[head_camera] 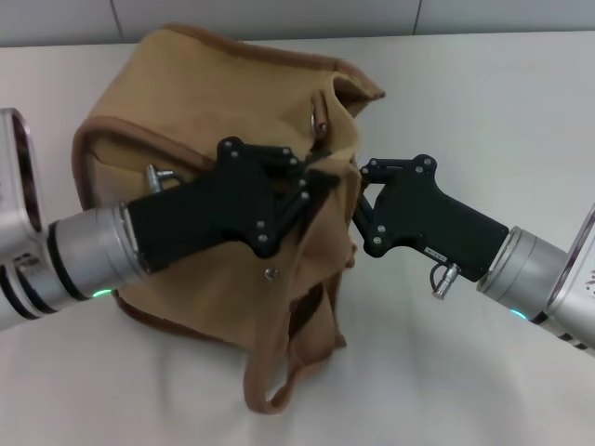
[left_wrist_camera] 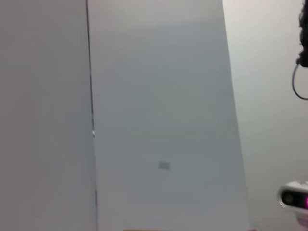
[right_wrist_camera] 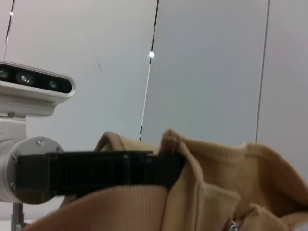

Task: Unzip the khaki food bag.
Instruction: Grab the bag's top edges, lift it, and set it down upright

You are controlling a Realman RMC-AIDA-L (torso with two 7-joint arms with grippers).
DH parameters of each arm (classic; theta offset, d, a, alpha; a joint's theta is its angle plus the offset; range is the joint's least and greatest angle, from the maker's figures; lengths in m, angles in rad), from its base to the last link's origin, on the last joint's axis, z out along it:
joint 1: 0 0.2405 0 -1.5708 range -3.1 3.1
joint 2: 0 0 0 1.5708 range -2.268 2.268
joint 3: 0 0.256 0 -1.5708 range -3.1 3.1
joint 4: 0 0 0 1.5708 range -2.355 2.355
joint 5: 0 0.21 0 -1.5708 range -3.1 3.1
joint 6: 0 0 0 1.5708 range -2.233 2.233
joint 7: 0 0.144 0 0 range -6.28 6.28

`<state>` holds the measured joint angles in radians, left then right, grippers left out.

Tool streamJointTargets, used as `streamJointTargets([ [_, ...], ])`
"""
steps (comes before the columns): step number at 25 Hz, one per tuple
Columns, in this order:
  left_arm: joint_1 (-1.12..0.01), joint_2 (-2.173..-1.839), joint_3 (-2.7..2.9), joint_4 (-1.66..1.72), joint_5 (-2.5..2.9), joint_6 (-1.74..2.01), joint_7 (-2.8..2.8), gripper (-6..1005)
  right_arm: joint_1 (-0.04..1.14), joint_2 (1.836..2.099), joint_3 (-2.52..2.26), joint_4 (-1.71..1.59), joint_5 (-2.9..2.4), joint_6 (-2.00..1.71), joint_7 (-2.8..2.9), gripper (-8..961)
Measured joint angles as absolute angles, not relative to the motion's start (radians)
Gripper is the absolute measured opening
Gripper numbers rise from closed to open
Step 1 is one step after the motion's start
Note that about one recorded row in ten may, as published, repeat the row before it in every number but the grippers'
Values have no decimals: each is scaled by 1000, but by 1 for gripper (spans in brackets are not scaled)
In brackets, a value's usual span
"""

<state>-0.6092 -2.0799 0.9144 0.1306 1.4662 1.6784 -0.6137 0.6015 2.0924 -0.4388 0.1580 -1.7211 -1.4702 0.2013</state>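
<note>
The khaki food bag (head_camera: 186, 102) is a tan canvas tote with brown edging, lying slumped on the white table (head_camera: 483, 102). One webbing handle (head_camera: 279, 372) droops toward the front, and a metal snap (head_camera: 271, 273) shows on the bag. My left gripper (head_camera: 330, 178) reaches across the bag from the left and is shut on a fold of fabric at the bag's top. It also shows in the right wrist view (right_wrist_camera: 178, 168), pressed into the tan fabric (right_wrist_camera: 216, 192). My right gripper (head_camera: 361, 200) comes from the right and meets the same fold. The zipper is hidden by fabric and grippers.
A metal ring (head_camera: 319, 116) hangs near the bag's top opening. The left wrist view shows mostly grey wall panels (left_wrist_camera: 159, 120). A grey wall (head_camera: 279, 17) runs along the table's far edge.
</note>
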Motion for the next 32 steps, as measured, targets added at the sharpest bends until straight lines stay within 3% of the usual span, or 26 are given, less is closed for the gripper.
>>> streamJointTargets([
  [32, -492, -2080, 875, 54, 882, 1810, -661, 97, 515, 2092, -416, 140, -1713, -1441, 201, 2],
])
